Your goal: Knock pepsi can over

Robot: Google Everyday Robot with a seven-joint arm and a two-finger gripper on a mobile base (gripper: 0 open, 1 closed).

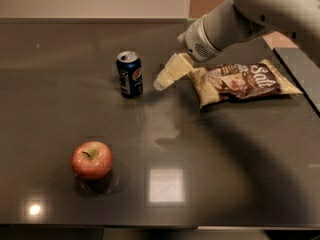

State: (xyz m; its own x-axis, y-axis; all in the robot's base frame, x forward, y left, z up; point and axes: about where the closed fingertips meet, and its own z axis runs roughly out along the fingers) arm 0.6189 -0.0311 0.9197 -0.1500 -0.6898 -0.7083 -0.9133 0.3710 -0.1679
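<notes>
In the camera view we see the pepsi can [130, 75] upright toward the table's [225, 184] far edge, just left of the gripper [160, 84] and apart from it. The arm [250, 19] slants down from the far right corner. The gripper is released. The can is dark blue with a silver top.

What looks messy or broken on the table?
Nothing stands out. The pepsi can stands upright, the apple looks whole, the chip bag lies flat, and the gripper hovers beside the can, not touching.
</notes>
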